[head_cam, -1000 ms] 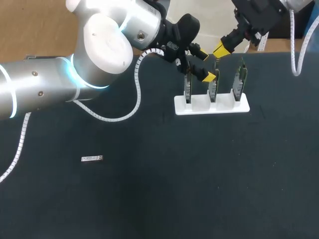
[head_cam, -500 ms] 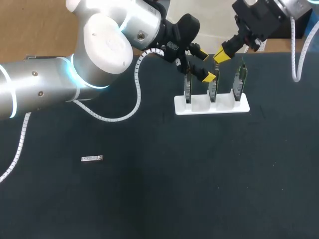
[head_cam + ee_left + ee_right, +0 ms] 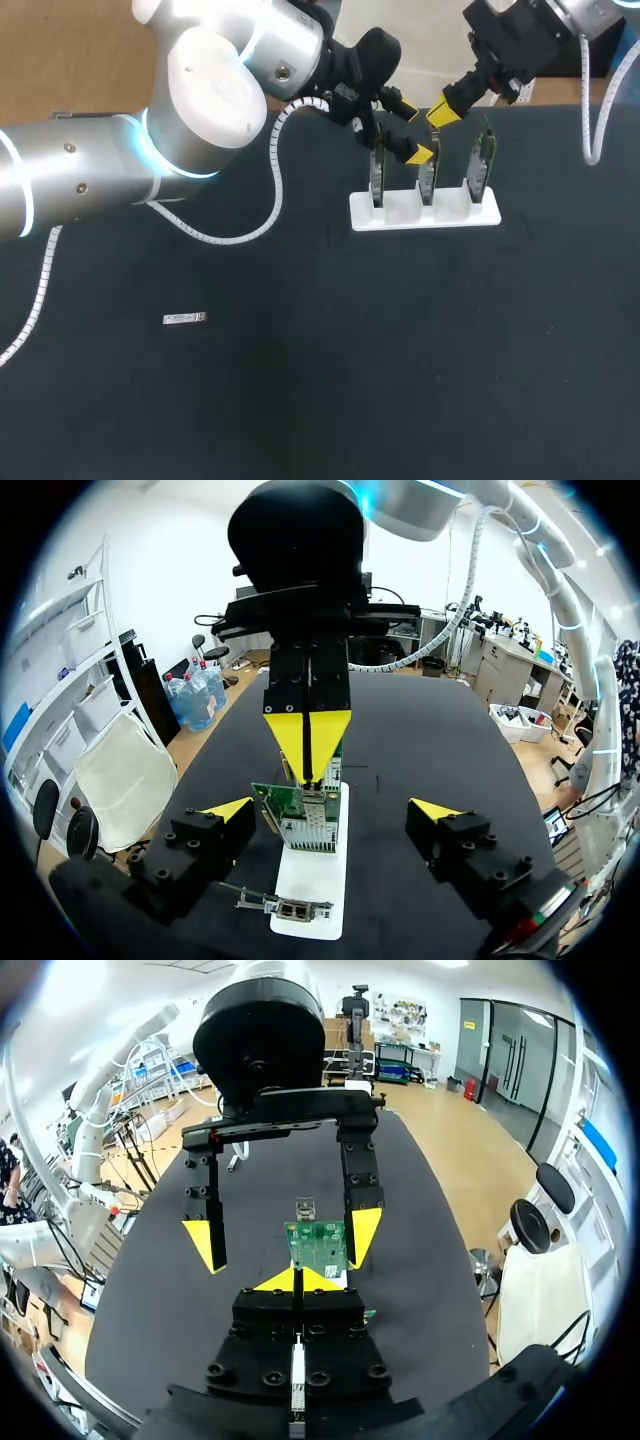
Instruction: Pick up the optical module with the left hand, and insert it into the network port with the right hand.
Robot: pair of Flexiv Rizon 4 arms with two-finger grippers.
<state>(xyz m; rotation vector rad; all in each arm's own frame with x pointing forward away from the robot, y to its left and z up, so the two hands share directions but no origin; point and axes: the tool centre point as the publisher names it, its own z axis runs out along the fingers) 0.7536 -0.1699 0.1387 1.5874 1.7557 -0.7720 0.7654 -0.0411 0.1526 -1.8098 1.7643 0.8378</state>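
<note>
Head view: optical module (image 3: pixel 184 319) flat on the dark table (image 3: pixel 300 400), out on the left side, well apart from both grippers. Left gripper (image 3: pixel 413 130) wide open, holding nothing, over the white stand (image 3: pixel 400 212); lower yellow tip just at the top edge of the middle card (image 3: pixel 428 175). Right gripper (image 3: pixel 445 104) just beside it, yellow tips pressed together, above the same card; nothing seen held.

Left wrist view: own fingers spread wide, one either side of the stand (image 3: pixel 312 880), touching nothing. Right gripper (image 3: pixel 308 742) ahead, tips meeting in a downward V right over an upright card (image 3: pixel 303 817). Metal bracket (image 3: pixel 285 908) of the nearest card low between own fingers.

Right wrist view: own right gripper (image 3: pixel 298 1280) closed, tips together just short of the card (image 3: pixel 318 1248). Left gripper (image 3: pixel 284 1240) beyond, fingers wide apart and flanking that card without contact. Thin pale strip (image 3: pixel 297 1375) along the seam between own fingers; cannot tell what it is.

Versus 1.0 s ago: right wrist swung slightly, more of its body in the head view, tips nearly the same spot. Left arm and module unmoved.
</note>
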